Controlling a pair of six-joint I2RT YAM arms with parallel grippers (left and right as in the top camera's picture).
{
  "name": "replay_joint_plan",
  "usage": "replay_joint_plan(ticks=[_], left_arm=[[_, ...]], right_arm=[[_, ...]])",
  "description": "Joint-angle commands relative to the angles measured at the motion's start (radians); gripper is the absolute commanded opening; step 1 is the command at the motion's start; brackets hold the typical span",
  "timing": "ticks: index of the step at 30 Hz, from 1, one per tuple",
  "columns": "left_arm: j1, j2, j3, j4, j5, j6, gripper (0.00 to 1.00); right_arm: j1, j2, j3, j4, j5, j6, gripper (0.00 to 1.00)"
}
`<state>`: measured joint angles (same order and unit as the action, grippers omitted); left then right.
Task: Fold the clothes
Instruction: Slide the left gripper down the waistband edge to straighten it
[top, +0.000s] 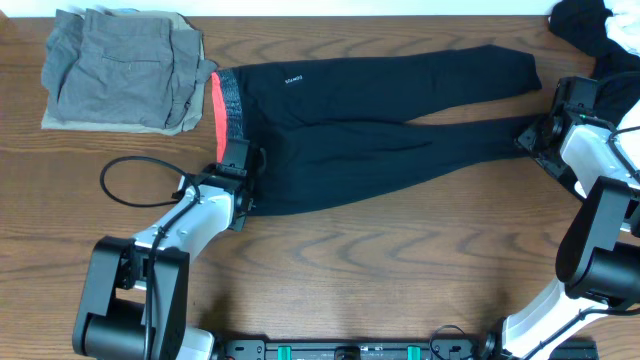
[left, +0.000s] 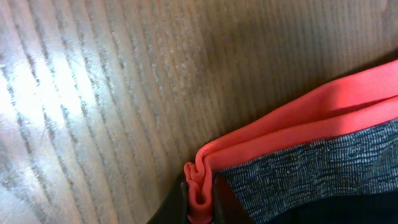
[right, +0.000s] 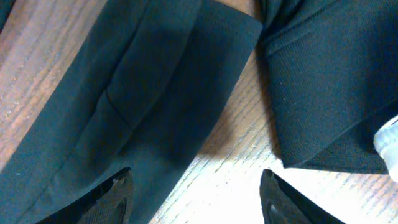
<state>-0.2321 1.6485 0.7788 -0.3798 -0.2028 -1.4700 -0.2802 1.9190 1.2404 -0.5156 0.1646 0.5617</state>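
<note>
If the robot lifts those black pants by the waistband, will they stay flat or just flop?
Probably flop: the black pants lie limp and wrinkled. Likely light and thin; the coral band bunches where the left jaws pinch it. The legs would probably drag across the table.

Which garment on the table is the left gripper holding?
The long black pants spread across the middle: the left gripper pinches their coral waistband. The folded grey pile in the far-left corner is ungripped.
</note>
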Motion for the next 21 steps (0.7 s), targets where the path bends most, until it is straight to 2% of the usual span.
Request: replay_joint_plan(ticks=[1,11,21], left_arm=[[0.001,0.079,-0.057,-0.007,0.063,-0.013,0.06],[0.001,-0.058,-0.057,-0.093,0.043,0.036,0.06],[0.001,-0.125,-0.057,-0.159,0.0,0.036,0.06]], right_arm=[[-0.008,-0.001,0.004,0.014,0.0,-0.017,0.63],[-0.01,0.0,0.004,0.093,0.016,0.034,0.62],[-0.009,0.044,0.004,0.056,0.056,0.108,0.51]])
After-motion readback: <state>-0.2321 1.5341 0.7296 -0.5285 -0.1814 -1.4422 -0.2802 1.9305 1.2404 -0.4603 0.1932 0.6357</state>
